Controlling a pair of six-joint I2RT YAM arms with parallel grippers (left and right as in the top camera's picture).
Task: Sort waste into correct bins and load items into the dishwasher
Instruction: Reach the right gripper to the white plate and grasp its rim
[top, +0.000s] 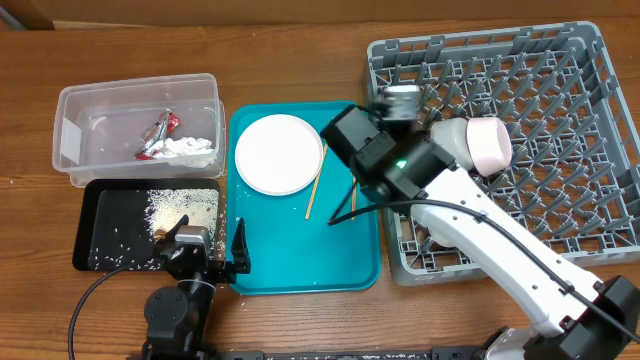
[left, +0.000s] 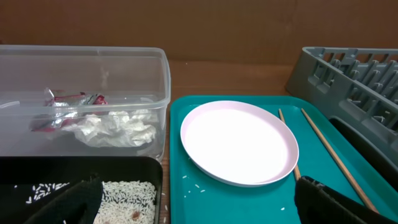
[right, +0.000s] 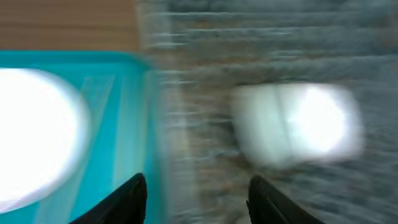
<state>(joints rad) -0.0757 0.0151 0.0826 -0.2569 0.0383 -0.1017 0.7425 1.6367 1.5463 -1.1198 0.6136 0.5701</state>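
1. Two arms in view. Left fingers (left: 329, 205) are spread wide and empty, low at the near edge where the black tray (top: 105, 215) meets the teal tray (top: 350, 250).
2. Right fingers (right: 127, 202) are released with nothing between them, over the left edge of the rack (top: 560, 90). That view is blurred: there's a white blob in the rack, can't tell what it is.
3. Tub (top: 75, 110): wrapper (top: 158, 133) and tissue (top: 192, 147) inside.
4. Black tray: rice (top: 185, 205) and a brown lump (top: 160, 236).
5. Teal tray: plate (top: 278, 153), with chopsticks (left: 336, 158) just right of it.
6. Pink bowl (top: 488, 143) sits in the rack beside the right arm.
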